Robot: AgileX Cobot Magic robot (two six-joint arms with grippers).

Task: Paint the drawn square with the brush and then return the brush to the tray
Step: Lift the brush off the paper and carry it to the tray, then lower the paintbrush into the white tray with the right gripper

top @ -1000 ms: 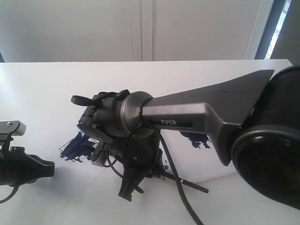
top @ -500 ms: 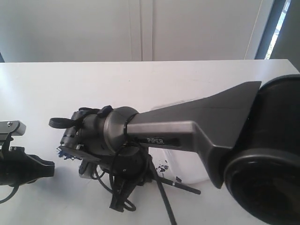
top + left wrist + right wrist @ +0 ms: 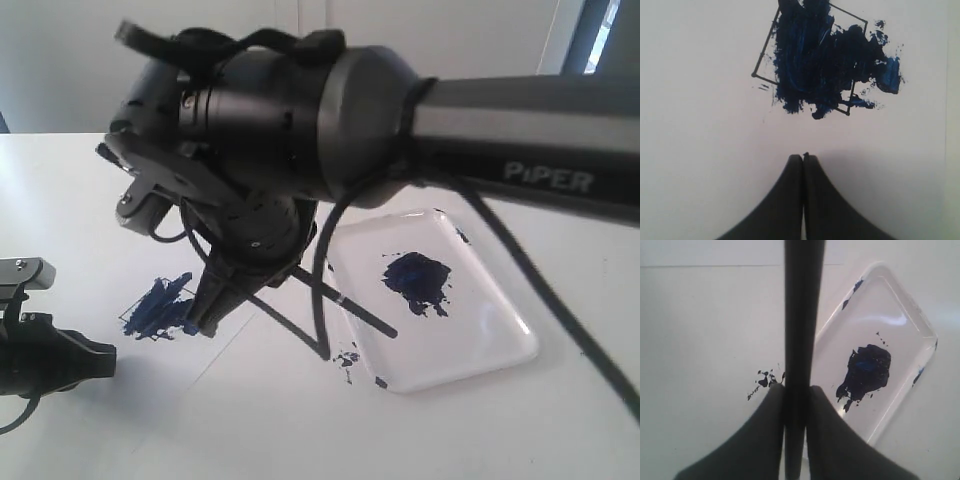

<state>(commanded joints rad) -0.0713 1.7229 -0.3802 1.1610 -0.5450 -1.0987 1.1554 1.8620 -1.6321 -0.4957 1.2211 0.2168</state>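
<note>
Raised higher than before, right jaws clamp the long black-handled paintbrush (image 3: 802, 315) near the glossy white rectangular tray (image 3: 490, 310); left jaws pressed together, empty.

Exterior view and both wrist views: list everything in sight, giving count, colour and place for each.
drawn square: one, thin black outline smeared dark blue, on the white surface left of the tray.
tray: one, glossy white, right of the square.
paint blot: one, dark blue, inside the tray.
paint specks: several, dark blue, just outside the tray's left edge.
brush: one, black handle, between the right fingers.
table: one, white, under everything.
left fingers: two, black, pressed together, empty, near the square.
right fingers: two, black, closed on the brush.
</note>
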